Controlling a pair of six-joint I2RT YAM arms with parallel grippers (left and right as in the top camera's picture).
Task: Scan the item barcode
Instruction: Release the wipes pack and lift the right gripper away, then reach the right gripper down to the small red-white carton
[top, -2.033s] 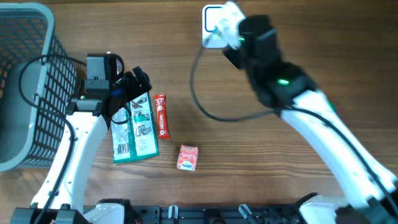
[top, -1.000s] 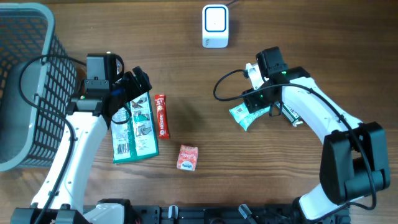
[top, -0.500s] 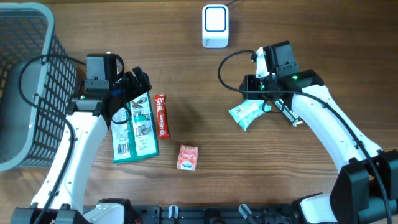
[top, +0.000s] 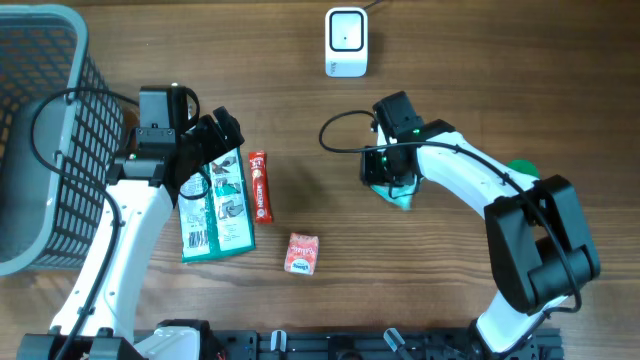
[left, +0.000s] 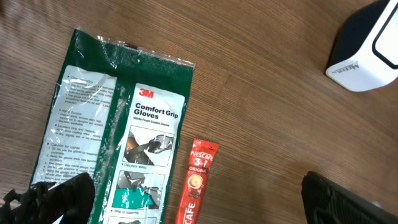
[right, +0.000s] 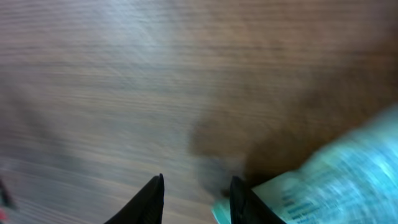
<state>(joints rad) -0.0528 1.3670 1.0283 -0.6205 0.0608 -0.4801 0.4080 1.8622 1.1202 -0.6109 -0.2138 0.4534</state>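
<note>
Centre frame, the right gripper (top: 392, 180) sits over a teal packet (right: 336, 180), grip impossible to tell. At left, the left gripper (left: 202, 200) gapes wide above a gloves pack (left: 124, 137).

Setting: mock shop checkout on a robot test bench. Evidence: wood-grain table (top: 500, 60); white scanner unit (top: 346, 42); grey mesh basket (top: 40, 150); retail goods, namely 3M gloves pack (left: 124, 143), Nescafé stick (left: 196, 186), small red packet (top: 302, 253); left arm (top: 125, 225) and right arm (top: 470, 180).
</note>
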